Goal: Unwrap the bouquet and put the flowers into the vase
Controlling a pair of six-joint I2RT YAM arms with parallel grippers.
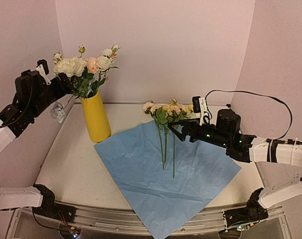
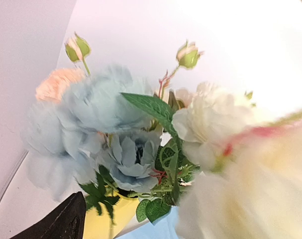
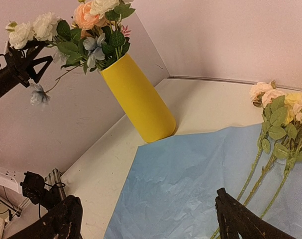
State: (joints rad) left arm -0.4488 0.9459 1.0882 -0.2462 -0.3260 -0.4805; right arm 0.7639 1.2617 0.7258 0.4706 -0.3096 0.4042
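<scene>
While blooms hide left hand, grip unreadable | right hand wide, empty

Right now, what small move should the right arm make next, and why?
Probably ease the right gripper onto the stems and close: its jaws stand open, and those flowers lie loose on the blue paper, not yet in the vase.

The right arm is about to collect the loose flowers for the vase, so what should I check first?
1. Blue paper spread flat: ok.
2. Vase upright: ok.
3. Right hand open and empty: ok.
4. Flowers inside its grasp: not ok, the stems lie beside it.
5. Left hand clear of the blooms in the vase: cannot tell.
</scene>
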